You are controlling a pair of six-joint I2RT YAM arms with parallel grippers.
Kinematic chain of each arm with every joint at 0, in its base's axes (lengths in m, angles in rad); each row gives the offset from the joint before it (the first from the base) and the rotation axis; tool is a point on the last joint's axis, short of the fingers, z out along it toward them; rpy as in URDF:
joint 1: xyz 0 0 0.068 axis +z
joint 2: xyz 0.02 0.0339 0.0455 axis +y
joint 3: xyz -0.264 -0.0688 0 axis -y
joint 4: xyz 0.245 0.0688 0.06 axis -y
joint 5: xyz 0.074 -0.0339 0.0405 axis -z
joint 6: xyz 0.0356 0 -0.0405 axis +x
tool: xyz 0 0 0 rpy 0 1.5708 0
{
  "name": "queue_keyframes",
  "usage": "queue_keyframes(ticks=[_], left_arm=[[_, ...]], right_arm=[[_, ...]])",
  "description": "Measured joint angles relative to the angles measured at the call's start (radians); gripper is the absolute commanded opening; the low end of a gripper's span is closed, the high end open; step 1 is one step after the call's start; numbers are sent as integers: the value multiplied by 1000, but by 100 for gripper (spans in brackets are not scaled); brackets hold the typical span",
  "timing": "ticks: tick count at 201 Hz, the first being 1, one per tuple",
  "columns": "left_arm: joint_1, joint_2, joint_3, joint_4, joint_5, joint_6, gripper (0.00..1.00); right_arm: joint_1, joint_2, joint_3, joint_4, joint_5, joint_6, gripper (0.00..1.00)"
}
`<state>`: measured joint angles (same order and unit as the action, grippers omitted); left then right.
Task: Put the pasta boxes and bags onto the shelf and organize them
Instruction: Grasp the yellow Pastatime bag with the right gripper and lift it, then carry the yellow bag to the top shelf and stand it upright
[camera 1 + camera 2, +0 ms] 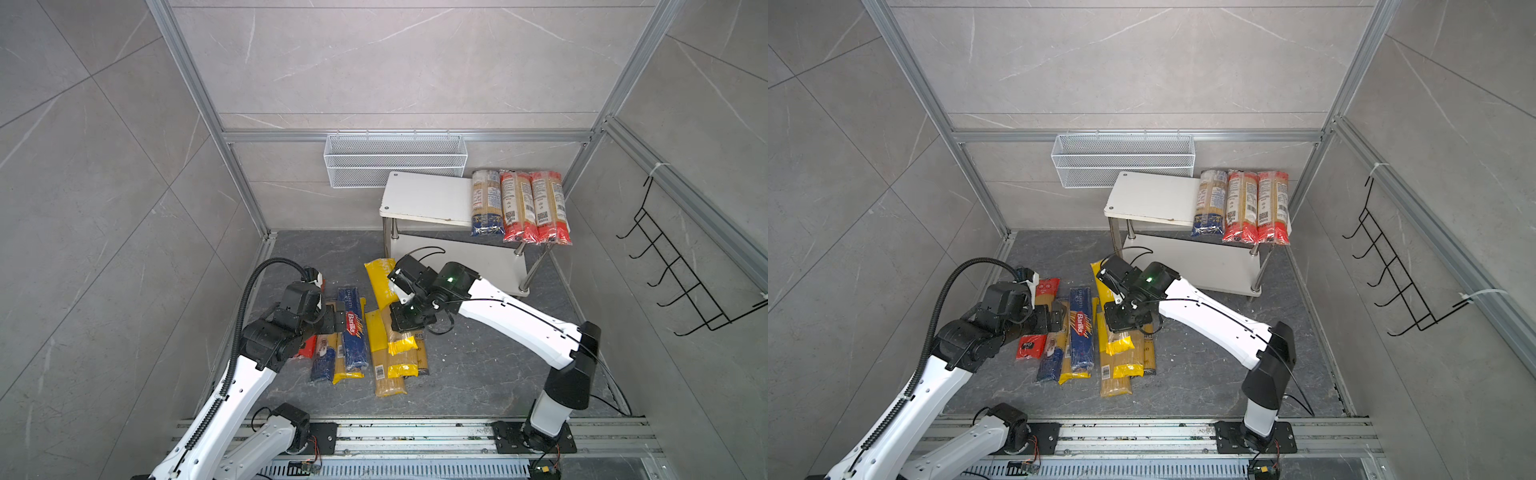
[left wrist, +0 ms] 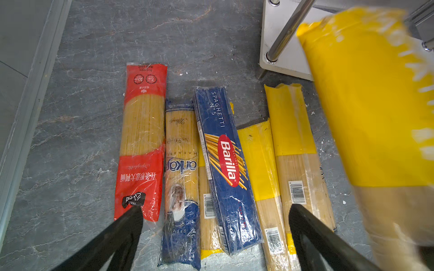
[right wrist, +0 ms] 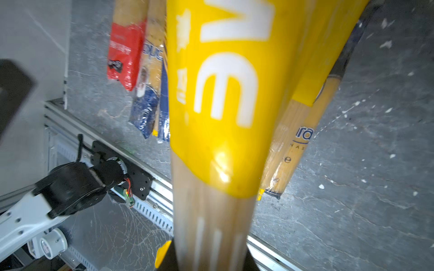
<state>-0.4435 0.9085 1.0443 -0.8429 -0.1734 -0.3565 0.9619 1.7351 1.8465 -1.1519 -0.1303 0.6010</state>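
My right gripper (image 1: 409, 319) is shut on a yellow-ended clear spaghetti bag (image 3: 225, 93) and holds it tilted above the pile; its far end (image 1: 379, 280) points toward the shelf (image 1: 424, 195). My left gripper (image 2: 217, 219) hangs open over the floor pile, its fingertips (image 2: 131, 220) astride several packs. Below it lie a red bag (image 2: 141, 140), a navy-ended bag (image 2: 180, 176), a dark blue Barilla pack (image 2: 225, 169) and yellow-ended bags (image 2: 293, 140). On the right of the shelf's top board lie a navy-ended bag (image 1: 486, 203) and two red-ended bags (image 1: 534, 208), side by side.
A white wire mesh basket (image 1: 395, 160) hangs on the back wall, above and behind the shelf. A black wire hook rack (image 1: 681, 270) is on the right wall. The shelf's lower board (image 1: 469, 259) carries nothing. An aluminium rail (image 1: 415, 432) with both arm bases runs along the front.
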Motion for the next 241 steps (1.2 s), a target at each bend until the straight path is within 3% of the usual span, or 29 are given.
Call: queue_keyframes(ticks=[48, 91, 161, 228, 241], left_arm=[[0, 91, 87, 29, 0, 36, 100], [0, 178, 157, 69, 0, 53, 100], [0, 301, 218, 136, 15, 73, 100], [0, 375, 262, 159, 19, 74, 100], [0, 383, 266, 161, 19, 75, 100]], right_arm=[[-25, -95, 142, -92, 61, -40, 0], [-160, -84, 348, -143, 128, -49, 0], [-401, 194, 888, -246, 185, -96, 0], [-542, 285, 875, -241, 99, -100, 0], [-552, 285, 875, -241, 84, -100, 5]])
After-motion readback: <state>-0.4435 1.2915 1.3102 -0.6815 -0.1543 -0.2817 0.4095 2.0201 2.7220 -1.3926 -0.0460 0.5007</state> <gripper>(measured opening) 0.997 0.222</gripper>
